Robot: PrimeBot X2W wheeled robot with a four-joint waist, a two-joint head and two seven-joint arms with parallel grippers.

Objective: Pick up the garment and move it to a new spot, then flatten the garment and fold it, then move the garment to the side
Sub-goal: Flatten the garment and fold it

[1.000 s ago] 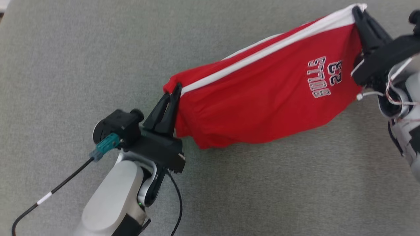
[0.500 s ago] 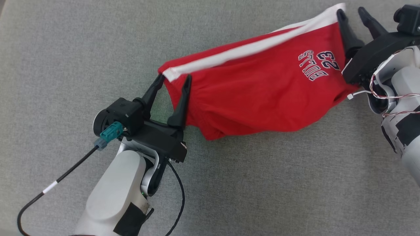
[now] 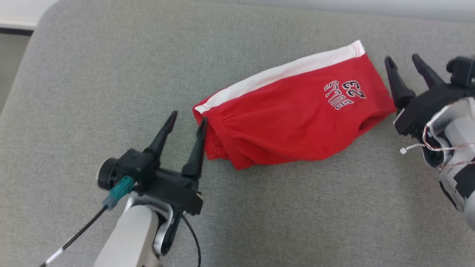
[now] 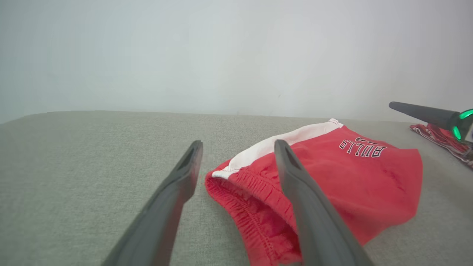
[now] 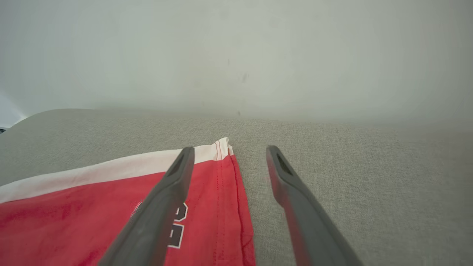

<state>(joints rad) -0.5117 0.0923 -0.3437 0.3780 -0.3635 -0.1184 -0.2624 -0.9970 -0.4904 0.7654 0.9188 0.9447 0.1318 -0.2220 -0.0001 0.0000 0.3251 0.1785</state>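
Red shorts [image 3: 293, 122] with a white side stripe are lying across the upper middle of the frame on the grey fabric tabletop [image 3: 96, 66], their printed lettering toward the right end. The left claw [image 3: 188, 116] is hovering at the lower left with fingers spread apart, one tip just beside the waistband. The right claw [image 3: 401, 58] is sitting at the right edge, likewise spread and gripping nothing.

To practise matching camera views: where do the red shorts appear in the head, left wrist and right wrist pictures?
Head view: the red shorts lie centre-right, between the left gripper and the right gripper.
Left wrist view: red shorts at lower centre to right.
Right wrist view: red shorts in the lower left corner.
Shared landmark: the white stripe along one edge.
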